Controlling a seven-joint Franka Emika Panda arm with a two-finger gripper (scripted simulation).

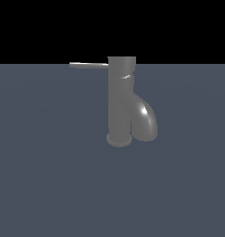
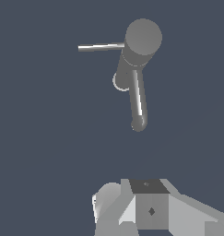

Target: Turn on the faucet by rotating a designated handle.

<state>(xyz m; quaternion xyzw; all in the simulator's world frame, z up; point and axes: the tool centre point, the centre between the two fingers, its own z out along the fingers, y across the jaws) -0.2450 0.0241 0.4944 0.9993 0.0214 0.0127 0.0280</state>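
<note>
The faucet stands upright just right of the centre of the exterior view, its round base flange resting on the dark blue-grey tabletop. Its fat spout curves down toward the lower right of the pipe, a bright highlight on its bend. The handle, a thin straight rod, sticks out level from the top cap toward the exterior view's left. No arm shows in this view.

In the wrist view the faucet sits in the upper middle of the frame, seen from above, with the handle at its cap. The tool fills the lower edge, well apart from faucet and handle, touching neither. Only its pale grey body shows, so I cannot tell how wide it stands
</note>
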